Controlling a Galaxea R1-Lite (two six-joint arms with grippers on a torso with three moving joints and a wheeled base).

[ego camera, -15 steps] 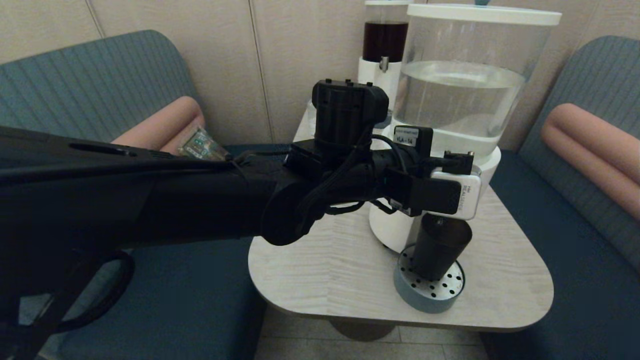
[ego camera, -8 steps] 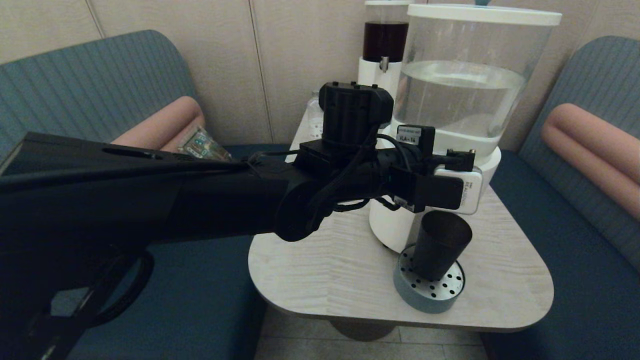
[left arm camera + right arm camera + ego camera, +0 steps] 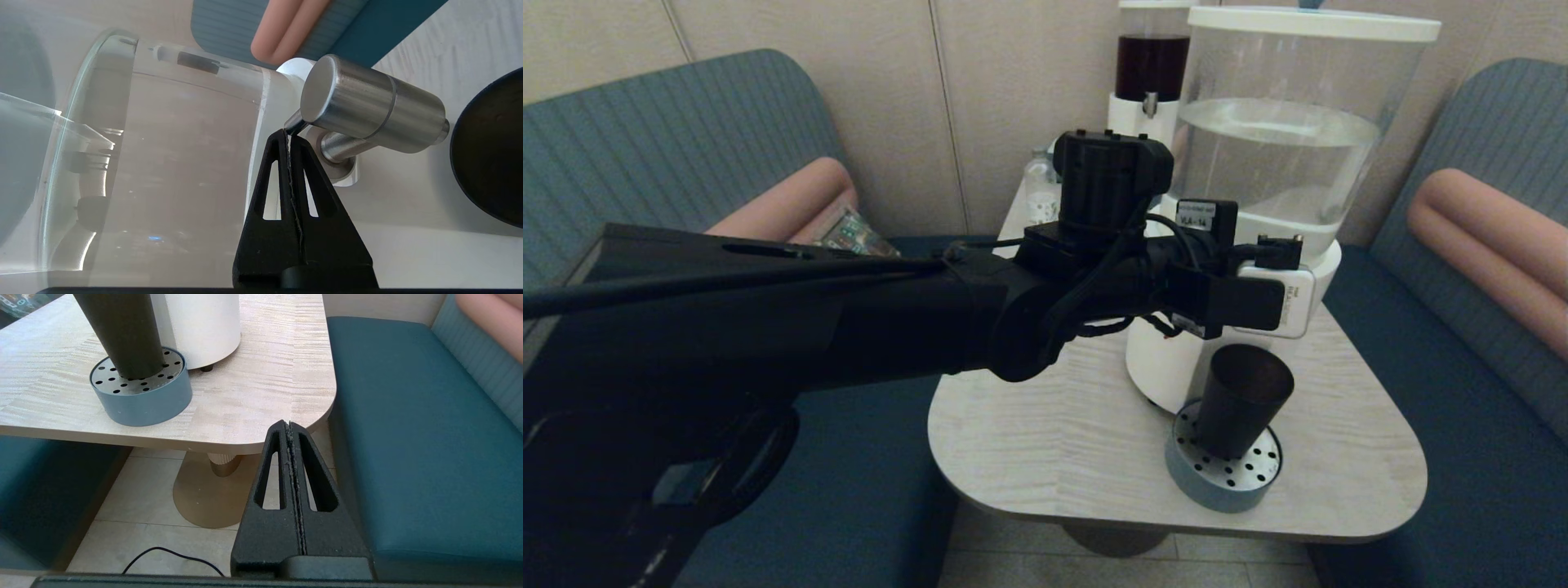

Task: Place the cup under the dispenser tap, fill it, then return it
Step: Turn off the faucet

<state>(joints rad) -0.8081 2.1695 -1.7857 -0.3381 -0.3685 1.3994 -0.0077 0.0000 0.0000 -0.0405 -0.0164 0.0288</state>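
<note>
Pressing the dispenser tap (image 3: 374, 110) lever calls for light, steady contact: the left claw (image 3: 289, 136), fingers closed together and empty, touches it now. The cup (image 3: 1241, 408) stands on the drip tray (image 3: 1217, 482), at the tap's 6 o'clock. Right claw (image 3: 289, 428) parked, closed.

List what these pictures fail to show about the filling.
- Water level in the cup: its dark wall hides it in the head and right wrist views; the left wrist view cuts it off.
- Dispenser tap in the head view: the left gripper and its wrist camera cover it.
</note>
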